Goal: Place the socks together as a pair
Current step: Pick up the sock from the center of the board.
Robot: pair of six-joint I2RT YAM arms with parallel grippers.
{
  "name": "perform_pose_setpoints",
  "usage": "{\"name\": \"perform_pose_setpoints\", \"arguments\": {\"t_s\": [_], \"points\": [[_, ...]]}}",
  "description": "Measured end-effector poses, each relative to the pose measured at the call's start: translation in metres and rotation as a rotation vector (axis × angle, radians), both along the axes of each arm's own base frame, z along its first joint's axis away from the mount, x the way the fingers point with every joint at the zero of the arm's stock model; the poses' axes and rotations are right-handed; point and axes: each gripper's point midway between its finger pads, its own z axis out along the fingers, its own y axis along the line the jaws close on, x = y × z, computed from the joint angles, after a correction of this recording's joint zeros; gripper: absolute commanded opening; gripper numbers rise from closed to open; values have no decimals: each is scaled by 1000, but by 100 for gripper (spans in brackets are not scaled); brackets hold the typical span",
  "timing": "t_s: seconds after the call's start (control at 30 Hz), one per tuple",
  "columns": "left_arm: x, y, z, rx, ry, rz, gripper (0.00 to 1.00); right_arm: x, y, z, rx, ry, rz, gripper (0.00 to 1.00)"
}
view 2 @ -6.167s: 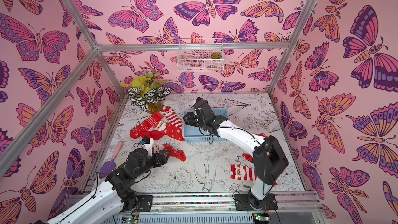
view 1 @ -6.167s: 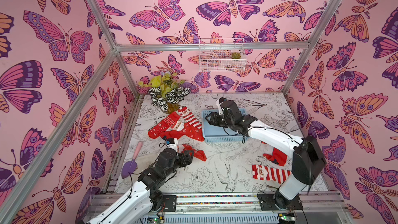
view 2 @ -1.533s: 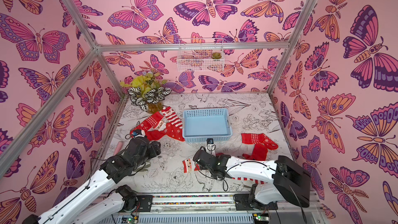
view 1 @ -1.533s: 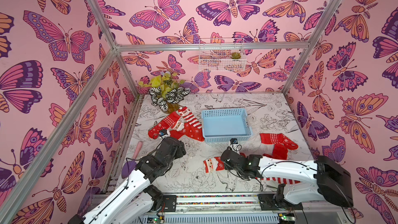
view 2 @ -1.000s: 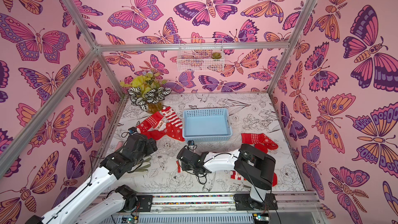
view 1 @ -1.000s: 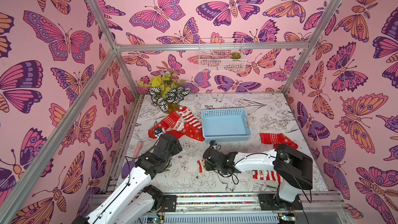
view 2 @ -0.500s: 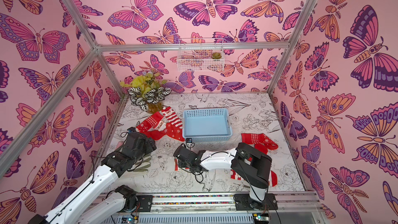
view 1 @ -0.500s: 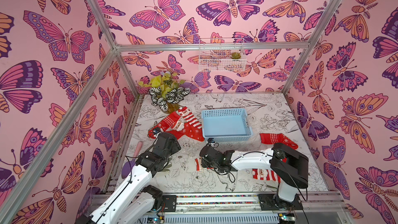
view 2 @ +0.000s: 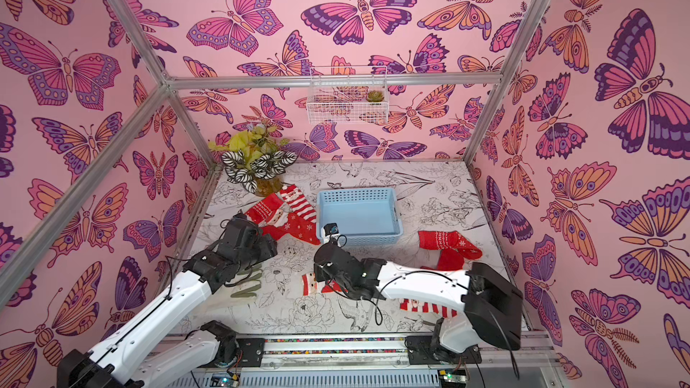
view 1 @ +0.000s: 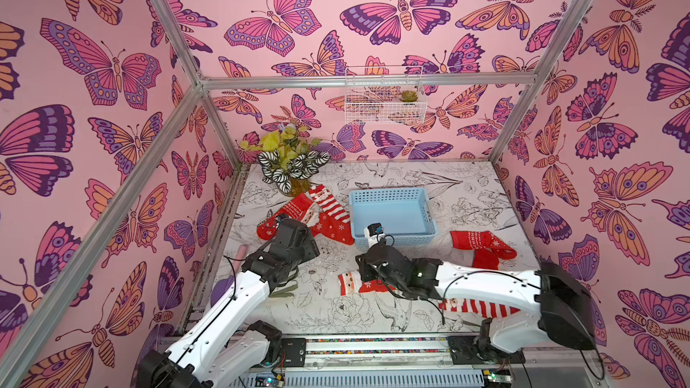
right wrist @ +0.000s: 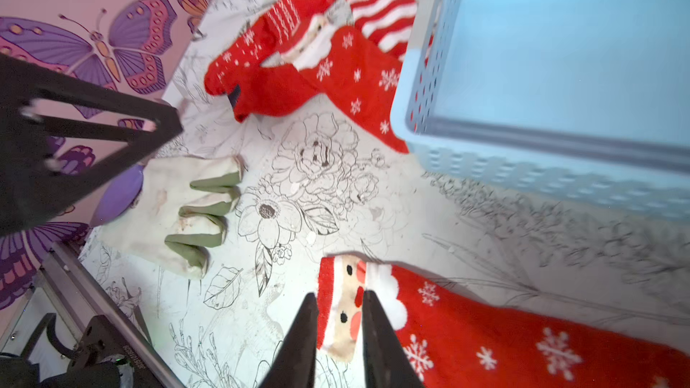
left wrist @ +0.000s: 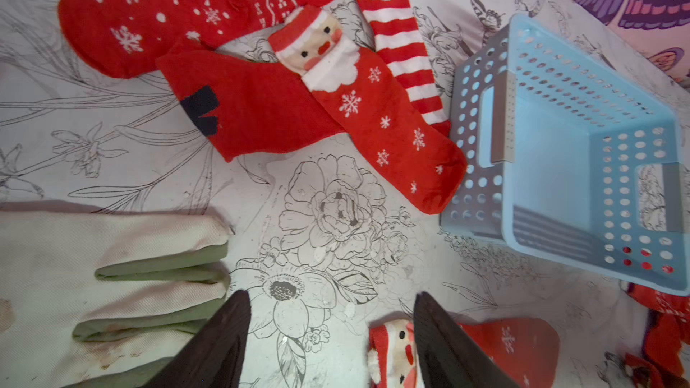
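A Santa-faced red sock with snowflakes (right wrist: 466, 334) lies flat on the table's front middle (view 1: 354, 282). My right gripper (right wrist: 339, 294) hovers at its cuff, fingers a narrow gap apart, Santa's face showing between them. My left gripper (left wrist: 330, 294) stands open over bare table between this sock (left wrist: 395, 348) and a cream glove (left wrist: 93, 274). Beyond it lie several socks: white-patterned (left wrist: 149, 20), plain red with a dark figure (left wrist: 261, 106), Santa with snowflakes (left wrist: 373, 113), striped (left wrist: 399, 42).
A blue basket (view 1: 395, 240) stands mid-table, beside the sock pile (view 1: 317, 218). More red socks (view 1: 481, 244) lie at the right, and a striped one (view 1: 474, 307) under my right arm. A potted plant (view 1: 291, 166) fills the back left corner. A purple tool (view 1: 220, 287) lies front left.
The right gripper dragged the Santa sock leftward along the table's front, then eased its fingers apart and backed off slightly. The left arm moved in towards the sock pile.
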Motion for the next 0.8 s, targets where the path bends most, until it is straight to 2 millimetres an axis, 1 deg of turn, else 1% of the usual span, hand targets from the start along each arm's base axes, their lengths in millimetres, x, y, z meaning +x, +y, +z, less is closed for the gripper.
{"name": "perform_pose_setpoints", "arguments": {"t_s": [0.07, 0.17, 0.3, 0.4, 0.47, 0.53, 0.67, 0.8], "points": [[1, -4, 5, -11, -5, -19, 71, 4, -15, 10, -11, -44, -5, 30], [3, -9, 14, -18, -17, -47, 71, 10, -44, 11, -60, -96, -17, 33], [12, -14, 29, -2, -26, -77, 71, 17, -81, 1, -133, -153, -31, 34], [19, -17, 31, 28, -8, -100, 71, 23, -102, -12, -167, -169, -55, 33], [25, -18, 27, 54, 12, -113, 69, 25, -112, -21, -179, -171, -72, 33], [32, -18, 21, 91, 41, -124, 69, 23, -120, -27, -178, -178, -79, 34], [53, -23, 5, 151, 109, -153, 67, 20, -128, -27, -155, -218, -87, 35], [80, -26, -17, 182, 177, -157, 65, 24, -136, -25, -179, -255, -118, 35]]}}
